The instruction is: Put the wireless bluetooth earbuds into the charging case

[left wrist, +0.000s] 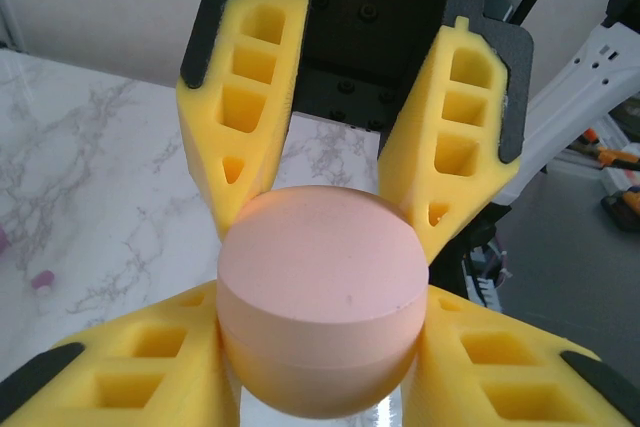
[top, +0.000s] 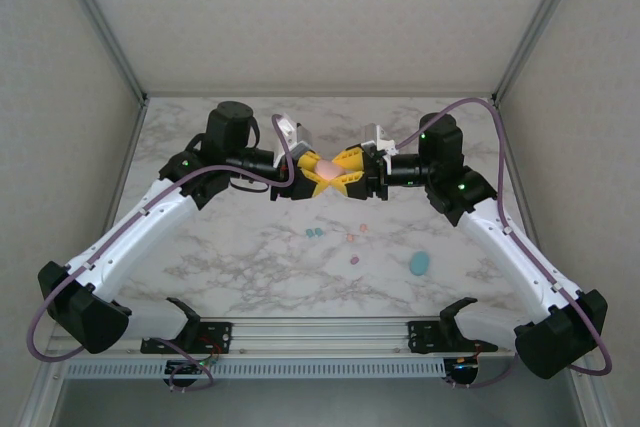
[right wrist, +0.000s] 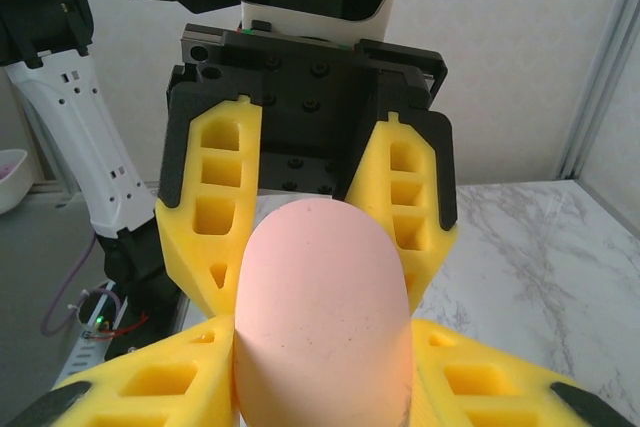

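Earbuds (top: 351, 238) lie loose on the marble table (top: 220, 247), below the pink case (left wrist: 320, 277). None is in yet. Your left gripper (top: 305, 175) and right gripper (top: 347, 173) both pinch that case, which looks shut, in the air. There is lots of free room under it. A teal case (top: 419, 264) sits lower right of it.

Soft, even, bright light; faint shadows, wrist-view backgrounds slightly out of focus.
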Action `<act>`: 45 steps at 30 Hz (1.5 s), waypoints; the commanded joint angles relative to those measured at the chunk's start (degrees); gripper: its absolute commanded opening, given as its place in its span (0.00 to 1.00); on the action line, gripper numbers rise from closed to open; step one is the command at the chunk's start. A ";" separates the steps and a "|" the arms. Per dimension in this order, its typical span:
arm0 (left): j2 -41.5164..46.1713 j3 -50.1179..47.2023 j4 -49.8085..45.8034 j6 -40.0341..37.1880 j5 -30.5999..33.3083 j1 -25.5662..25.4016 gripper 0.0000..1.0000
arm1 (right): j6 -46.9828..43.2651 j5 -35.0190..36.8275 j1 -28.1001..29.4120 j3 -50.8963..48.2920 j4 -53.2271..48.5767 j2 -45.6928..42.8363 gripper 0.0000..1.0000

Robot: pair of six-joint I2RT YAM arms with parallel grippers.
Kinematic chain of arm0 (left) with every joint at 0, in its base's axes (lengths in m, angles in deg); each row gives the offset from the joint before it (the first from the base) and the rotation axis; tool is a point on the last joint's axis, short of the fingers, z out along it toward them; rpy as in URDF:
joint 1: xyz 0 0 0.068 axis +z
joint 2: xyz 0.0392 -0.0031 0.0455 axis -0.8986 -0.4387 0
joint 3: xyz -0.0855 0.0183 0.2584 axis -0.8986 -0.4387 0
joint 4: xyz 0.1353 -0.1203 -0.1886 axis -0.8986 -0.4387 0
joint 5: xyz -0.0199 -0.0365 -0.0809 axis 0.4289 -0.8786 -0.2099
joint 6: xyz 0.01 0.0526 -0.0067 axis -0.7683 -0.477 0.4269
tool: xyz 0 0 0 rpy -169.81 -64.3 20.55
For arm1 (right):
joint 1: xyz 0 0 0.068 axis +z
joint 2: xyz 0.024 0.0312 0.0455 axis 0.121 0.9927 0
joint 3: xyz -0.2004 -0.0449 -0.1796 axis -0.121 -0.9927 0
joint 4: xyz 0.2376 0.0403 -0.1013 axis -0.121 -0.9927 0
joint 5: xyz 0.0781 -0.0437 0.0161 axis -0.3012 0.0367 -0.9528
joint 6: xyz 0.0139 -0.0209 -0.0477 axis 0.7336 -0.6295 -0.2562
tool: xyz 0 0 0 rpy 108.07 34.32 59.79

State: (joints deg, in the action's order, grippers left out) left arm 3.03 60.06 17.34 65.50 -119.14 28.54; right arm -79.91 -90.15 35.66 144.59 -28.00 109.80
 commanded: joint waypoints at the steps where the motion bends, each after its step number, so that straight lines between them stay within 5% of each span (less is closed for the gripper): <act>1: -0.50 1.86 -0.07 0.12 -3.36 -0.51 0.33 | -1.42 1.53 0.12 1.25 -0.53 -0.19 0.38; 8: 1.27 -2.71 8.99 5.94 0.74 -0.77 0.24 | 2.67 5.88 0.14 1.21 0.13 -1.38 0.49; 13: 5.90 -10.63 21.49 9.36 6.77 -0.99 0.20 | 19.31 17.13 -0.30 4.34 -4.62 -3.34 0.68; 20: 9.79 -16.59 29.25 7.64 13.39 -1.49 0.21 | 44.79 22.00 -0.71 6.56 -8.69 -3.66 0.83; 23: 10.87 -18.61 32.48 6.54 15.53 -2.00 0.20 | 55.83 24.05 -0.75 10.90 -16.38 -0.22 0.82; 29: 11.63 -19.93 35.63 5.89 19.70 -2.53 0.19 | 77.81 9.39 -0.27 10.08 -5.67 5.27 0.66; 45: 11.45 -19.80 37.68 7.81 21.81 -2.62 0.21 | 78.37 4.47 2.06 9.40 -4.07 7.01 0.60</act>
State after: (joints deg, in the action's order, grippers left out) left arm 13.36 40.34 52.62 72.45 -97.83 26.40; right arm -1.61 -83.77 37.28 154.75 -32.83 116.51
